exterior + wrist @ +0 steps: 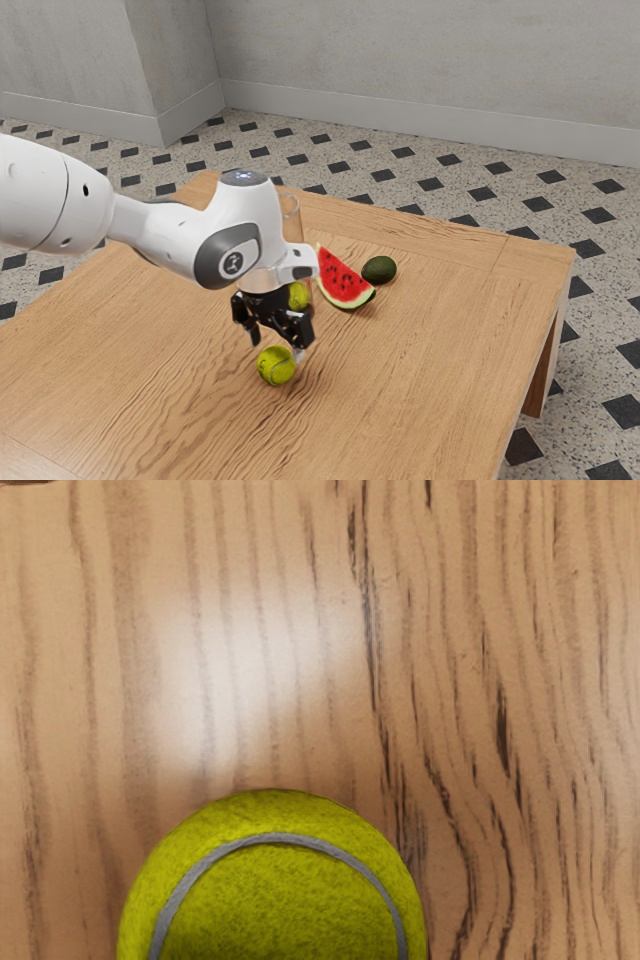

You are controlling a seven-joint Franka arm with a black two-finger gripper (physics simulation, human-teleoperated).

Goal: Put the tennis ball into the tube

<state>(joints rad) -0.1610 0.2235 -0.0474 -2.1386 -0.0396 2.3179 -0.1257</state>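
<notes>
One yellow-green felt tennis ball (276, 366), on brown wooden desk (430, 370); black two-finger gripper (277, 348) above, fingers parted, ungrasped. One clear tube (292, 210), second yellow-green ball (298, 296) apparently inside. Outstanding: grasp, lift, insertion.

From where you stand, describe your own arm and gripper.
My arm is white, with smooth, rounded segments and small dark holes. One joint carries a dark grey disc with a pale emblem; a grey cap above has small bluish markings. My gripper is black, angular and two-fingered.
</notes>
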